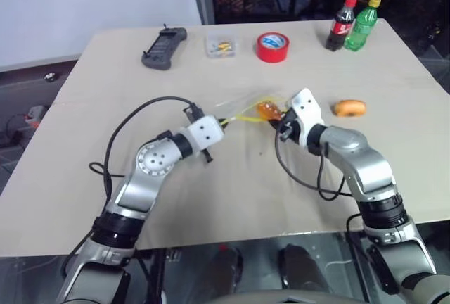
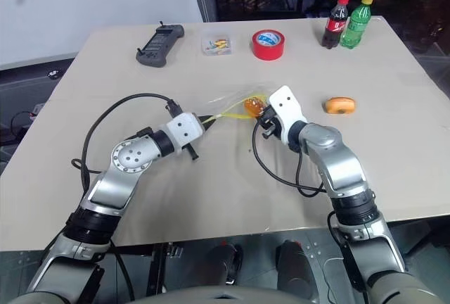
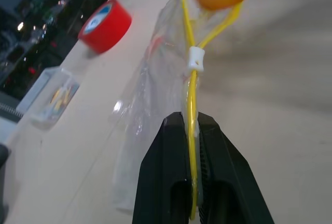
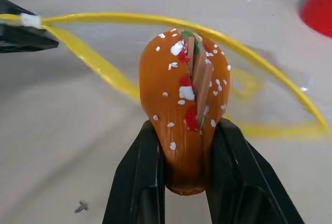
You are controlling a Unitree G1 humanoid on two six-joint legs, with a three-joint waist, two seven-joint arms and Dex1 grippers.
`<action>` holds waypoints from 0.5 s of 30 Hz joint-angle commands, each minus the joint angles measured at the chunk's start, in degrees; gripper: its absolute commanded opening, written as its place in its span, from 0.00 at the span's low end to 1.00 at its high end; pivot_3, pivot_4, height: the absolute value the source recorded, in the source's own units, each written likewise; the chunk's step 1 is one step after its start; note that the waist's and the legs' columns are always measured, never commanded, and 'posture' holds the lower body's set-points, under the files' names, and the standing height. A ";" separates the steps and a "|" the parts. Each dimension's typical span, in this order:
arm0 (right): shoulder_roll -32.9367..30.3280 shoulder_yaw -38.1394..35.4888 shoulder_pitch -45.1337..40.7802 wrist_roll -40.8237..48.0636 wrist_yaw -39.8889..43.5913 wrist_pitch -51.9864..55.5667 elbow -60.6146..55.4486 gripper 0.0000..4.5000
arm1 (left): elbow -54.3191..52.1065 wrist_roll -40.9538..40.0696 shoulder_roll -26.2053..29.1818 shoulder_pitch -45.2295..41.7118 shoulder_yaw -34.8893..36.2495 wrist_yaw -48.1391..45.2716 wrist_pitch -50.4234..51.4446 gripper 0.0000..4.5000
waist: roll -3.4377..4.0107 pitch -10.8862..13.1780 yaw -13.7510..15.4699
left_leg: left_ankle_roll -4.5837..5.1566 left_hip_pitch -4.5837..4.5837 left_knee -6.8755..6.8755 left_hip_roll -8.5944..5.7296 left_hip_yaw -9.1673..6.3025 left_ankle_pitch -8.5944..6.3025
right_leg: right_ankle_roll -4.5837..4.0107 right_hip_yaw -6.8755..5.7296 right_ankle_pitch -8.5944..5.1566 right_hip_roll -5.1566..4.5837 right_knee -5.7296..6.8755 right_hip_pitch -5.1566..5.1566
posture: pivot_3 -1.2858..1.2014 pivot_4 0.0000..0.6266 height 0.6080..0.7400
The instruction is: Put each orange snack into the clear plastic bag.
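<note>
Glossy orange snack held at the open mouth of a thin clear bag

The left gripper (image 3: 193,130) pinches the yellow seal strip of the crinkly clear plastic bag (image 3: 150,105), fingers together on it. The right gripper (image 4: 188,146) clamps a glossy, seed-speckled orange snack (image 4: 184,115) at the bag's looped mouth, mid-table. A second, smooth bun-shaped snack (image 1: 349,108) lies to the right on the matte beige table (image 1: 211,198).

arms silver w/ black joints | white wrist housings | black cables – black pincer fingers (image 3: 218,182)
</note>
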 commanded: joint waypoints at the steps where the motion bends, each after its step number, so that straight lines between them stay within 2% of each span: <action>1: 3.23 0.81 -2.67 1.67 0.54 -0.06 2.24 0.21 | -1.28 1.49 0.80 0.21 -0.88 -0.61 -3.47 0.00 | 0.00 0.00 0.01 | 0.00 0.00 0.00 0.00 0.00 0.00 | 0.00 0.00 0.00 0.00 0.00 0.00 | 0.52 0.24 1.00; 11: 11.26 1.97 -9.71 -2.43 -4.53 -8.35 19.90 0.21 | -2.12 2.68 1.71 2.40 -1.05 -0.79 -6.51 0.00 | 0.02 -0.01 -0.09 | 0.00 0.02 -0.03 0.00 0.00 0.00 | -0.01 0.00 0.00 0.07 0.01 -0.02 | 0.52 0.24 1.00; 14: 13.67 -0.06 -11.89 -3.35 -8.12 -12.61 26.86 0.21 | -2.67 2.42 1.46 3.22 -0.52 -0.67 -5.76 0.00 | 0.02 -0.01 -0.12 | 0.00 0.02 -0.04 -0.01 0.01 0.00 | -0.01 0.01 0.00 0.07 0.00 -0.01 | 0.52 0.24 1.00; 15: 14.01 -0.59 -12.60 -3.85 -9.08 -14.51 29.20 0.35 | -2.86 2.26 1.34 3.51 -0.29 -0.57 -5.32 0.00 | 0.03 -0.01 -0.15 | 0.00 0.02 -0.04 -0.01 0.01 0.00 | -0.01 0.01 0.00 0.08 0.00 -0.01 | 0.52 0.24 1.00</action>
